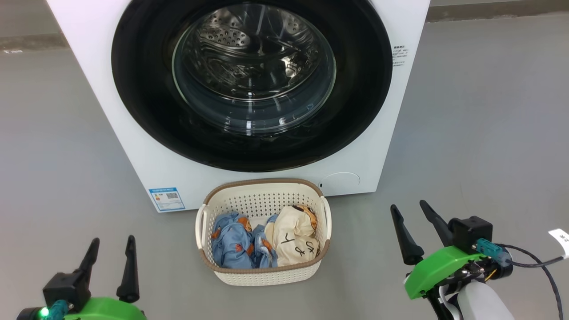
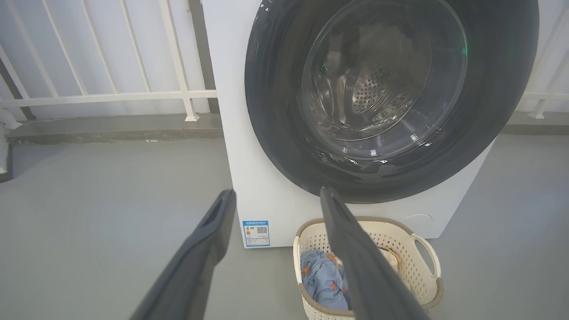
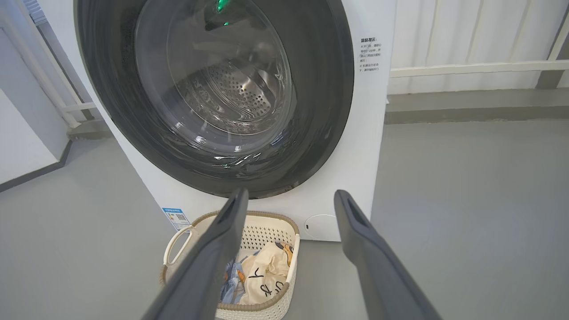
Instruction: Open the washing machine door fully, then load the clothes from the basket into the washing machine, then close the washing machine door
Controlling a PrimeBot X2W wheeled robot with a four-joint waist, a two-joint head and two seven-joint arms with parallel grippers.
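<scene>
On the grey floor (image 1: pixel 466 133), before the big white front-loading washing machine (image 1: pixel 111 111), we list: round glossy black-rimmed glass door (image 1: pixel 142 89) (shut); small cream perforated plastic basket (image 1: pixel 262 182) holding light-blue and cream clothes (image 1: pixel 235 242); left gripper (image 1: pixel 113 240) and right gripper (image 1: pixel 408 205), both spread, empty, flanking the basket.

Layout: basket (image 1: pixel 266 273) on floor (image 1: pixel 66 155), just before washing machine (image 1: pixel 133 155), below its door (image 1: pixel 142 89); clothes (image 1: pixel 266 242) inside basket; left end effector (image 1: pixel 113 240) left of basket and nearer the robot; right end effector (image 1: pixel 408 205) right of it; neither touches it.
</scene>
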